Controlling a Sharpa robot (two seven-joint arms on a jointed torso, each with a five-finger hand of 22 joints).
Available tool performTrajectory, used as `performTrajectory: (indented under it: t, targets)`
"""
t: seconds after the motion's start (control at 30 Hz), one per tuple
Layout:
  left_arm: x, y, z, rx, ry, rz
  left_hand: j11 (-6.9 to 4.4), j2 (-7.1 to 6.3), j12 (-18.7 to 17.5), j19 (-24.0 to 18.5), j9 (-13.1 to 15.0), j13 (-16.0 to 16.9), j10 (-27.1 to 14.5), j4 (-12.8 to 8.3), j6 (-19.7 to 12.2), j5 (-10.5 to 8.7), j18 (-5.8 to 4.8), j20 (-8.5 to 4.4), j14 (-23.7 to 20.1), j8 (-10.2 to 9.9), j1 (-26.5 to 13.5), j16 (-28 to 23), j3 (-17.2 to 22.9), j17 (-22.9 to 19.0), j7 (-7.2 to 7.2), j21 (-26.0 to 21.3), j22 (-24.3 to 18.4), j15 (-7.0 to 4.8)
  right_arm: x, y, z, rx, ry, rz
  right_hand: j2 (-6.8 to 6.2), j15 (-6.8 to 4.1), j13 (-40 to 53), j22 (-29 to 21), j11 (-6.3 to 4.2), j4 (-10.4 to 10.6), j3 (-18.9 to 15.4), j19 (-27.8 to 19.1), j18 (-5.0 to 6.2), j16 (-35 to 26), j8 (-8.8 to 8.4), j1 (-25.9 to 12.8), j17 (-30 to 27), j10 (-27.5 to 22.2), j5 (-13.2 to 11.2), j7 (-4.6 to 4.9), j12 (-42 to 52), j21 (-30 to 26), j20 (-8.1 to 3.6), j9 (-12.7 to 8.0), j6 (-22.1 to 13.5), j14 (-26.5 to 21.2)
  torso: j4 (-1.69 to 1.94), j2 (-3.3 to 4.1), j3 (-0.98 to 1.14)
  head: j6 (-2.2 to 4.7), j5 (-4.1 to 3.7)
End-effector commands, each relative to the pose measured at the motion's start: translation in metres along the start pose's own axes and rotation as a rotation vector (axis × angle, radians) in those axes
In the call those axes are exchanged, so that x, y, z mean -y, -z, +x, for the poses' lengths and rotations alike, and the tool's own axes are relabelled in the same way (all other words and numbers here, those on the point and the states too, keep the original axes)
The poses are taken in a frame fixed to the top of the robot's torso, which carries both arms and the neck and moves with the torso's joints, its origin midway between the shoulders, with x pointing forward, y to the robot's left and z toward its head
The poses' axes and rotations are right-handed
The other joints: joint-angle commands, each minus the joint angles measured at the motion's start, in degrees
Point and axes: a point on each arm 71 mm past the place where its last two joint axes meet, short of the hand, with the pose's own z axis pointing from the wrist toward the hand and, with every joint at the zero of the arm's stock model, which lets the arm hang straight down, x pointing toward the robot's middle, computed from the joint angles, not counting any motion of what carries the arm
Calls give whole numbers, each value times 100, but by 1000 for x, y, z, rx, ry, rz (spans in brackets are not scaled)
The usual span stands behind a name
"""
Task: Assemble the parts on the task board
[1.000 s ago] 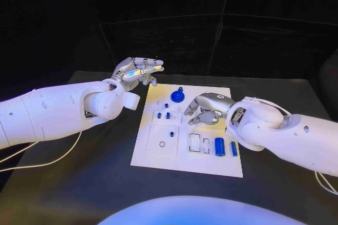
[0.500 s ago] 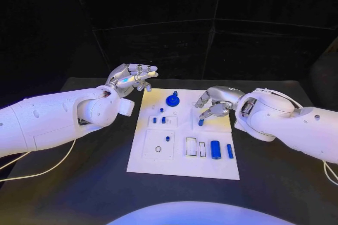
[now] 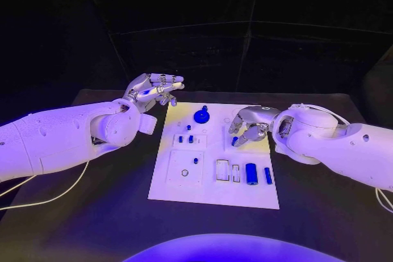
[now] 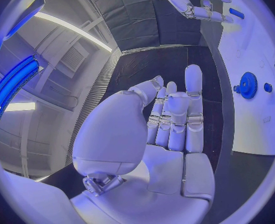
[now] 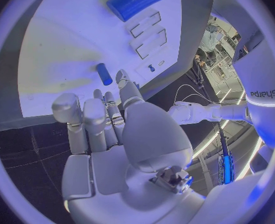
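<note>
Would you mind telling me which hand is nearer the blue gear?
Right. The right hand hovers over a blue peg on the board's right side; the left hand is raised off the board's far corner.

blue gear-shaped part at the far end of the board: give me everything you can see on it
The blue gear-shaped part is a round toothed disc with a raised hub at its middle, plastic by its look. It sits near the far edge of the white task board, left of centre. The left wrist view shows its teeth and a small blue round piece beside it, apart. Neither hand touches it.
</note>
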Motion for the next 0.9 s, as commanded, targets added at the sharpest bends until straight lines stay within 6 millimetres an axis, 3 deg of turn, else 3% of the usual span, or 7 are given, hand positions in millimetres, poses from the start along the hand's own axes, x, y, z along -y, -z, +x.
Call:
performTrajectory:
  t: [0.03,0.3,0.57,0.9]
  targets:
    - [1,-1,1,-13,7,5,2,-6,23,-31,-7,5,-35,7,-43,13,34,13,-32,4,-39,-28,-31,-4,8,-19,-9,-6,1,-1,2,-39,41,22,-10,-25,7,3,-26,39,-1,9,53,-29,-3,-24,-9,31,39,-22,40,-27,-27,0,20,-13,-10,2,0,-2,4]
    - [1,-1,1,-13,7,5,2,-6,23,-31,-7,5,-35,7,-43,13,34,13,-32,4,-39,-28,-31,-4,8,-19,-9,-6,2,-5,5,-45,51,38,157,-48,-4,67,-46,46,93,107,35,-28,27,131,-16,123,8,-29,204,12,-51,11,116,26,0,3,5,-9,7]
    - [1,-1,1,-14,8,5,2,-6,23,-31,-7,5,-35,7,-43,13,34,13,-32,4,-39,-28,-31,-4,8,-19,-9,-6,0,-8,8,-44,71,30,436,-121,-25,427,-136,-26,279,385,-42,101,50,260,151,501,-182,-100,353,250,-111,11,303,104,-7,-2,6,-37,19]
    - [1,-1,2,-21,12,1,3,-3,28,-32,-6,5,-42,3,-47,14,35,14,-36,5,-38,-28,-33,-8,9,-24,-11,-5,-1,-10,9,-28,80,19,571,-180,-29,768,-214,-81,367,611,-114,316,83,194,412,873,-211,-142,340,479,-168,17,537,186,-4,2,2,-70,34]
